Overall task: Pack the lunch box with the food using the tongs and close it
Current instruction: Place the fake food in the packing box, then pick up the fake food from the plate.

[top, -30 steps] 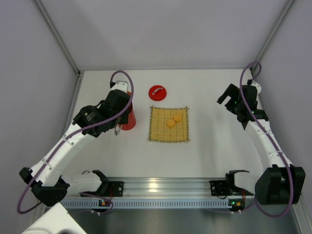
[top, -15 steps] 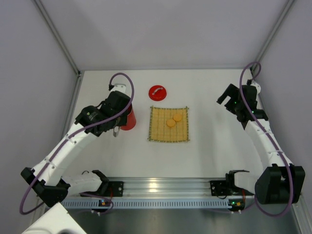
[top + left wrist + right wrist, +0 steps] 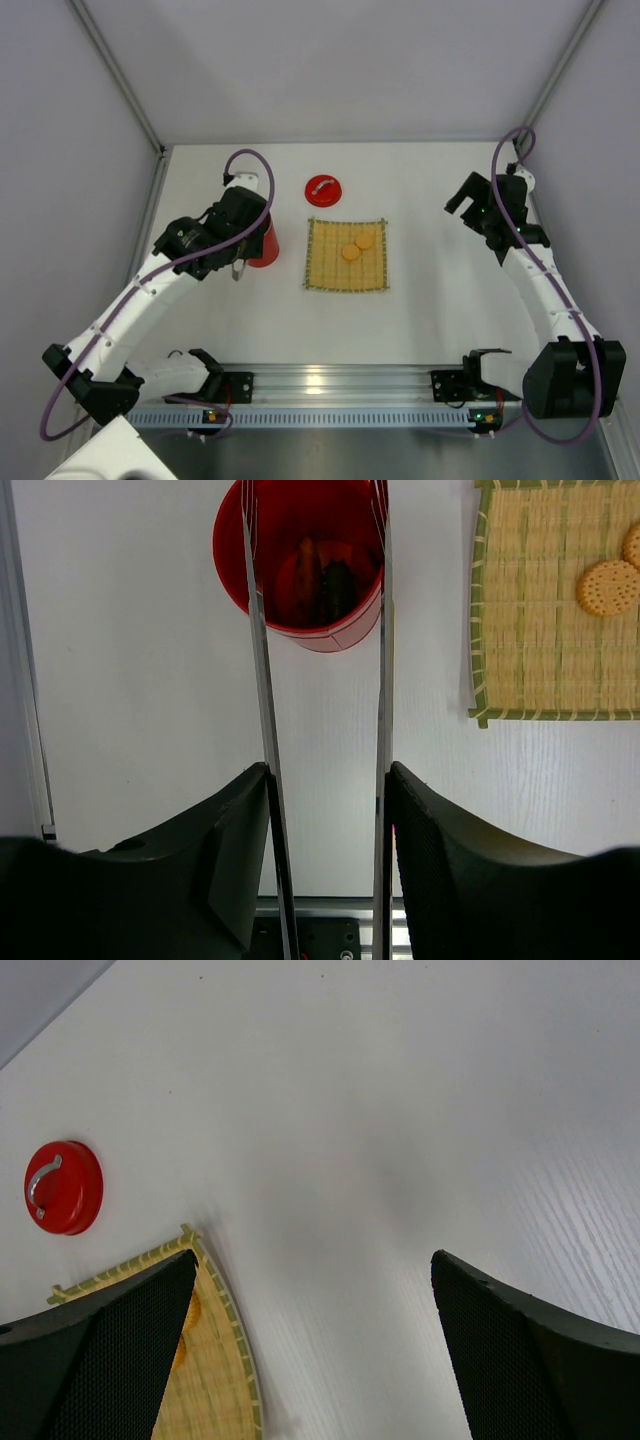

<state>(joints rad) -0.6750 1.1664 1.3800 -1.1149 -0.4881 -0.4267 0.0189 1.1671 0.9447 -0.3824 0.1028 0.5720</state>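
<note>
Since a second ago my left arm has shifted slightly, and its cable loop sits a little lower in the overhead view. The bamboo mat [image 3: 330, 272], the lid [image 3: 323, 187] and my right arm lie where they did.

My left tool [image 3: 328, 772] is narrow and holds the tongs [image 3: 262, 680]. The two steel blades run out between its pads, apart from each other, and their tips reach over the mouth of the lunch box [image 3: 320, 642]. The box stands upright and uncovered on the bench [image 3: 440, 300], just left of the mat.

Only my left wrist view looks down into the box. It holds a reddish-brown chunk [image 3: 305, 572] and, beside it, a dark piece [image 3: 339, 585]. From overhead my wrist covers most of the box, so its inside cannot be seen there.

The two round crackers are on the mat, side by side near its middle. One shows whole in the left wrist view and the other is cut by the frame edge.

The lid is outside the left wrist view. My right wrist view shows it red, with a pale handle [image 3: 40, 1178], lying flat on the bench beyond the mat's far corner.

My right tool [image 3: 313, 1260] is spread wide with nothing between its pads. It hangs over bare bench, well to the right of the mat.
</note>
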